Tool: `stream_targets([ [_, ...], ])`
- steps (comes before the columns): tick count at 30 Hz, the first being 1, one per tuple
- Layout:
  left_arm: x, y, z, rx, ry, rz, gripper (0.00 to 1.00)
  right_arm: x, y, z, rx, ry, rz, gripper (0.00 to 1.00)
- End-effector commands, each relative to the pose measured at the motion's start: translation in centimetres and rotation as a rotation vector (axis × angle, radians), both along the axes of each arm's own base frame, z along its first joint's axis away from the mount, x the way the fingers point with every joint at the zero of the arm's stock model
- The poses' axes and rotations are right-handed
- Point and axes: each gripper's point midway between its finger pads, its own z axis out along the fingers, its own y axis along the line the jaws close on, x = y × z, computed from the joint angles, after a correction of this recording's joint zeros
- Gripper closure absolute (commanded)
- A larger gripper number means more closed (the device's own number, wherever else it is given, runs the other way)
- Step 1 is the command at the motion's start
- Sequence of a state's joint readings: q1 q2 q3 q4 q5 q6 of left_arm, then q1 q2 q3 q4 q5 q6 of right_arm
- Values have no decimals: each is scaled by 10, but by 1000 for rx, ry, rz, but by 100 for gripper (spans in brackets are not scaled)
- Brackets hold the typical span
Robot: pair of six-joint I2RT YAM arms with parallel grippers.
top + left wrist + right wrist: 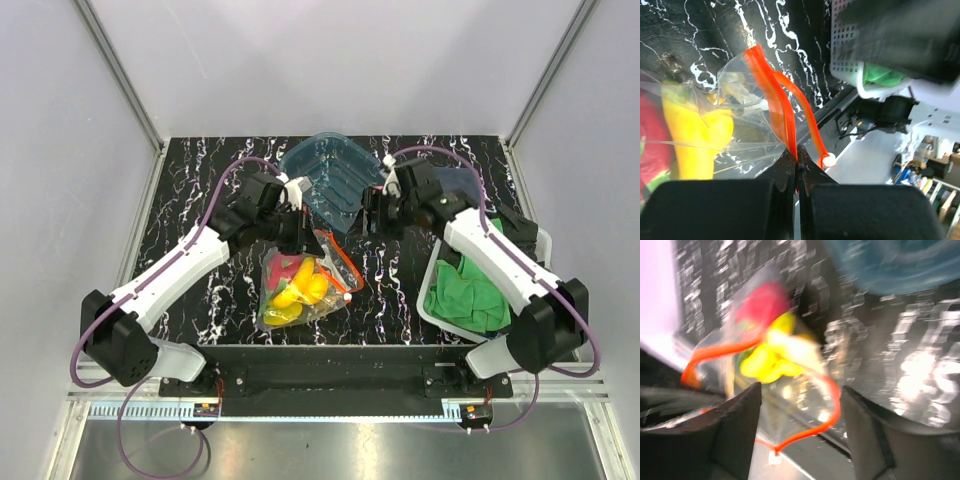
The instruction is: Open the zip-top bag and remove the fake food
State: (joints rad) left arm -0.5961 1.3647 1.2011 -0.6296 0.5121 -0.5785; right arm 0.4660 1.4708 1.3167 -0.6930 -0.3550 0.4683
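The clear zip-top bag [305, 285] lies mid-table with its red-orange zip strip [343, 262] parted into two strands. Inside it lies the fake food [297, 283]: yellow pieces, a red-pink fruit and some green. My left gripper [297, 232] is shut on one strand of the zip strip [782, 112] at the bag's far edge; a yellow banana [697, 135] shows through the plastic. My right gripper [368, 214] is open and empty, to the right of the bag's mouth. In the blurred right wrist view the bag [772, 347] and the other strand [827, 415] lie beyond the spread fingers [737, 427].
A teal transparent tray [325, 170] lies at the back centre, just behind both grippers. A white basket [528, 250] holding a green cloth [470, 290] stands at the right, under my right arm. The table's front edge runs just below the bag.
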Motion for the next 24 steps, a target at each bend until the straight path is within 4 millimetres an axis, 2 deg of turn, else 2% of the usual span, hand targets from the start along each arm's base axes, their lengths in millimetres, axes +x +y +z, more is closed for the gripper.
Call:
stream_targets([
  [1, 10, -12, 38, -104, -78, 40, 100, -34, 44, 2, 215, 95, 62, 34],
  [2, 12, -10, 38, -98, -80, 53, 100, -45, 47, -12, 223, 132, 61, 34],
  [3, 13, -11, 38, -103, -71, 63, 100, -43, 55, -6, 273, 105, 64, 36],
  [5, 11, -14, 43, -128, -55, 67, 100, -50, 58, -16, 311, 166, 36, 41],
  [8, 10, -16, 50, -148, -60, 68, 100, -46, 62, -19, 310, 172, 35, 45],
  [13, 11, -21, 47, -164, -29, 84, 100, -46, 79, -31, 353, 222, 53, 53],
  [19, 13, -36, 51, -193, -12, 83, 100, -58, 95, -53, 350, 282, 109, 55],
  [24, 14, -43, 57, -202, -13, 78, 100, -54, 104, -70, 361, 316, 129, 55],
])
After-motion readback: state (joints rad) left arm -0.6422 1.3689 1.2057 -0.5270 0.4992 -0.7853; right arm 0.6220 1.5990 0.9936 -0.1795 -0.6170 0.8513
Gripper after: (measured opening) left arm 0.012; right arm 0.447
